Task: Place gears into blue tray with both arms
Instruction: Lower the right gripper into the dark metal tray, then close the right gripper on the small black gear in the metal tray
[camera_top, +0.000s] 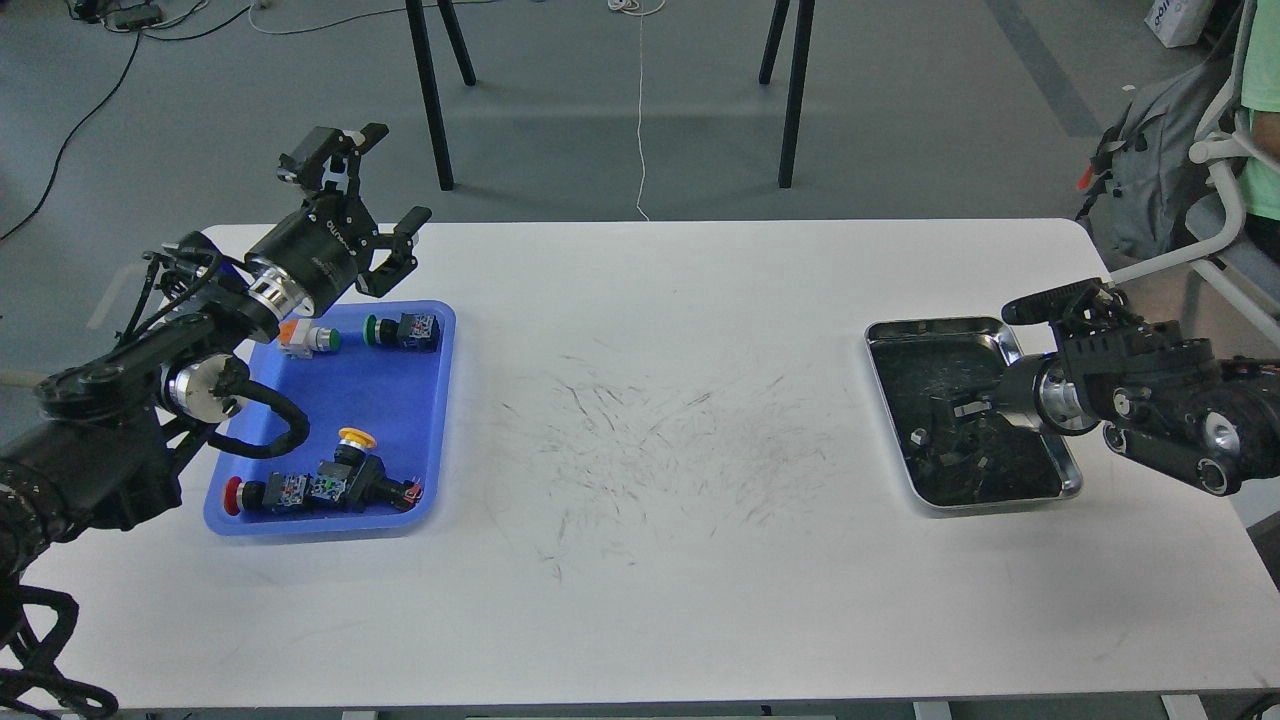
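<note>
While the left gripper (385, 180) hangs above the far rim of the blue tray (440, 400) with its jaws spread wide and nothing between them, the right gripper (960, 408) is down inside the steel tray (885, 335), dark against a dark bottom, and whether its jaws are apart or closed on anything I cannot tell. By my reading the job is barely under way: no gear shows in the blue tray. Below and behind the open left jaws sit only push-button switches: a green-capped one (400, 330) and an orange-bodied one (308, 338) near the far edge, a yellow-capped one (355, 455) and a red-capped one (265, 493) at the near edge. Around the right jaws lies a jumble of small dark pieces (975, 460), too blurred to pick out as toothed wheels, so the gears are most likely still there, well apart from their goal across the white table (640, 600). Left to do, I judge: grasp, carry over, drop in, for both gears.
</note>
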